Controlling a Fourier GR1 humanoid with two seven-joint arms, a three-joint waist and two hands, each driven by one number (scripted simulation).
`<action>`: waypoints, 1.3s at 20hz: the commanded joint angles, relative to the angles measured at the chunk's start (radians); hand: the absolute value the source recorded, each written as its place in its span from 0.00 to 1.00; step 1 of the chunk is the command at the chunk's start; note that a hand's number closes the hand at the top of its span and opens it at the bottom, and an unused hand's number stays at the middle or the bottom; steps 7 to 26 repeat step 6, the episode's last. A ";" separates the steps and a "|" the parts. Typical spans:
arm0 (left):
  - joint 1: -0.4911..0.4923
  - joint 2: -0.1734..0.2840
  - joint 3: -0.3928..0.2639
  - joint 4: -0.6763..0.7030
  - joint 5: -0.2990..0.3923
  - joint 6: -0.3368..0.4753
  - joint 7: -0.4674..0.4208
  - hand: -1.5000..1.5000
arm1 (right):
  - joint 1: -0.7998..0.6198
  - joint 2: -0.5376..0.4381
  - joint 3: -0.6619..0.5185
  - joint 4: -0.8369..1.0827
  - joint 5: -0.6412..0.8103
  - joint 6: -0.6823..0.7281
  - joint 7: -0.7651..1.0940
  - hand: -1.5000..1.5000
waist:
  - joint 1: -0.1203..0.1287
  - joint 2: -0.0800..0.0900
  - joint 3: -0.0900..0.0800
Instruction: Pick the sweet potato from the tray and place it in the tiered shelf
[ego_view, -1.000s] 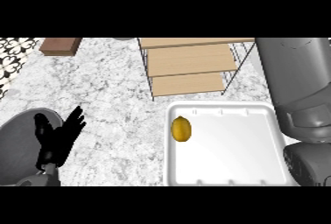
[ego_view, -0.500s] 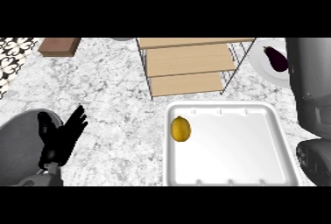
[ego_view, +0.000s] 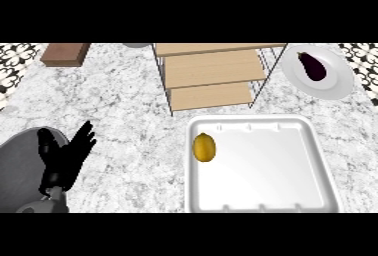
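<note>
A yellow-orange sweet potato (ego_view: 204, 147) lies at the left side of the white tray (ego_view: 295, 170), close to its left rim. Behind the tray stands the tiered shelf (ego_view: 214, 75), with wooden steps in a thin wire frame. My left hand (ego_view: 63, 157) rests open at the lower left, fingers pointing up, well to the left of the tray. My right hand does not show in the head view.
A white plate (ego_view: 328, 85) holding a dark purple eggplant (ego_view: 312, 66) sits at the back right, beside the shelf. A brown wooden block (ego_view: 65, 54) lies at the back left. Marble counter (ego_view: 125, 125) stretches between my left hand and the tray.
The right arm, which covered the right side of the view, has withdrawn out of the picture, uncovering the plate with the eggplant. The left hand and the sweet potato have not moved.
</note>
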 joint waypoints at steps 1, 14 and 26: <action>-0.023 0.019 0.005 -0.060 0.012 -0.002 0.082 0.50 | 0.051 -0.107 -0.054 -0.033 -0.084 0.095 0.013 0.00 | 0.006 0.002 0.000; -0.026 0.017 0.027 0.026 0.003 -0.029 -0.013 0.50 | 0.174 -0.169 -0.095 -0.131 -0.205 0.215 0.014 0.00 | 0.001 0.003 0.000; -0.026 0.017 0.027 0.026 0.003 -0.029 -0.013 0.50 | 0.174 -0.169 -0.095 -0.131 -0.205 0.215 0.014 0.00 | 0.001 0.003 0.000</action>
